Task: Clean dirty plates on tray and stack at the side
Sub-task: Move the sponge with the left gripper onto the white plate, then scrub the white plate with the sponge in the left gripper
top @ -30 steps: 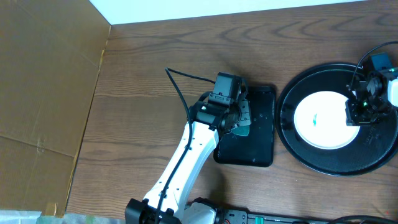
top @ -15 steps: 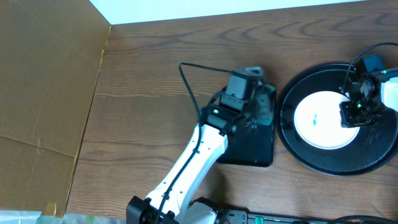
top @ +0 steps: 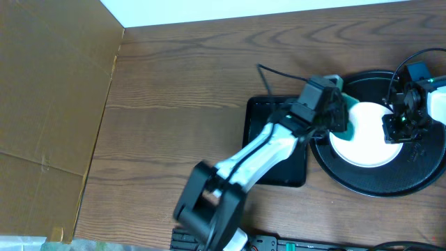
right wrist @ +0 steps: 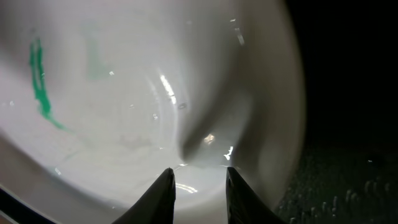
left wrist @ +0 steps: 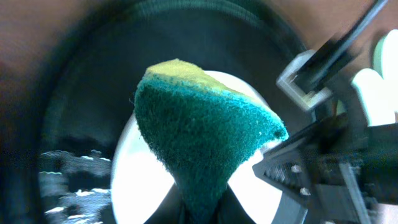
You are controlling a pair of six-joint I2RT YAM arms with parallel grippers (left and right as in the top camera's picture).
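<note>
Left gripper [top: 336, 110] clamped on green-and-yellow scouring sponge [left wrist: 199, 130], sponge over left edge of round glossy white plate [top: 366, 143]. Right gripper [right wrist: 199, 186] narrowly parted, tips over plate's right part; contact unclear. Right wrist view alone shows teal-green smear [right wrist: 40, 81]. Plate sits left of centre in large round black tray [top: 376, 185]. Small rectangular black tray [top: 286, 174] just left. Brown wooden table [top: 174, 104]; cardboard sheet [top: 49, 84] far left.

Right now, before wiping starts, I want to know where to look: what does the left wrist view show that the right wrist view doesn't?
Only the left wrist view shows the green-and-yellow sponge in the left gripper. Only the right wrist view shows the green smear. Both show the white plate on the black tray.
</note>
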